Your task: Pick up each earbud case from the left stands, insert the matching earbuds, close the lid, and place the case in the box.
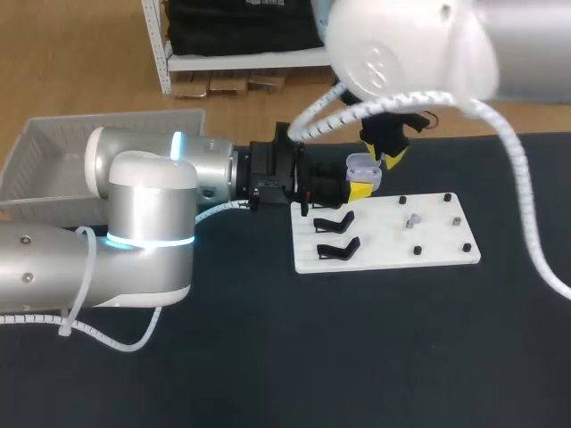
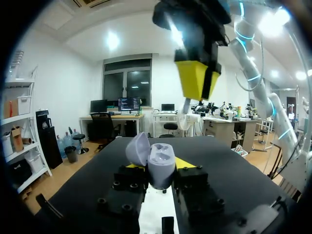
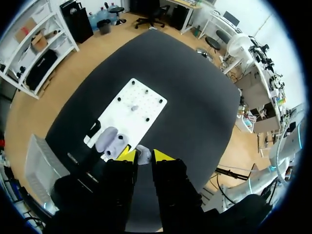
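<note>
Clamping our left gripper (image 2: 160, 165) on the open lavender earbud case (image 1: 361, 164), we pinched a pale earbud (image 3: 143, 154) in our right gripper (image 3: 145, 157).

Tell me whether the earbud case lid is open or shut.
Open: the lid of the earbud case is tipped back, baring its inside.

Black table (image 1: 357, 357); white pegged board (image 1: 384, 247) lying on it
</note>
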Controlling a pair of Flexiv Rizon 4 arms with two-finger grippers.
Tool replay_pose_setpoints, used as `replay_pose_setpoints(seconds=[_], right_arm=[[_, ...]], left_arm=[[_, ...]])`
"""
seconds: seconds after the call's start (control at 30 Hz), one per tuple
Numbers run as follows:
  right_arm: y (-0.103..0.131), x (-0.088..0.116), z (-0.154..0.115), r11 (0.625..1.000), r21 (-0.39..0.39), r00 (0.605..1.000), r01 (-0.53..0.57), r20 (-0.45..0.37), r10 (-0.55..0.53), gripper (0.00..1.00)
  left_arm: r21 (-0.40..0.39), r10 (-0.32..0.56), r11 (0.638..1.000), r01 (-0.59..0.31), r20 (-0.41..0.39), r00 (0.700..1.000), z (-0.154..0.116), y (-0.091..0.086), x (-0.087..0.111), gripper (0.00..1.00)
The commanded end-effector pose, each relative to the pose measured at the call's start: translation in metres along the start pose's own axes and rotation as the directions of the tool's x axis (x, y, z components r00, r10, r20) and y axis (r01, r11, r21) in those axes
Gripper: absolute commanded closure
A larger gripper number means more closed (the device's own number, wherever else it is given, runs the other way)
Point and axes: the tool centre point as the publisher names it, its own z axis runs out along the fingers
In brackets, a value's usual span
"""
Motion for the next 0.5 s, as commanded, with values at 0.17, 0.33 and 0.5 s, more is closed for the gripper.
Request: replay_pose_setpoints(seconds=[0.17, 0.33, 0.5], right_arm=[[0.0198, 0.0001, 0.0071, 0.997, 0.083, 1.0, 0.001, -0.016, 0.0, 1.0], [0.0222, 0.0009, 0.0066, 0.997, 0.08, 1.0, -0.003, -0.015, 0.005, 1.0], [0.0234, 0.0038, 0.0076, 0.997, 0.083, 1.0, -0.006, -0.019, 0.007, 1.0]], left_arm=[[-0.006, 0.005, 1.0, -0.005, 0.01, 1.0, -0.0001, -0.001, 0.002, 1.0], [-0.006, 0.005, 1.0, -0.005, 0.01, 1.0, -0.0001, -0.001, 0.002, 1.0], [-0.006, 0.005, 1.0, -0.005, 0.01, 1.0, -0.0001, -0.001, 0.002, 1.0]])
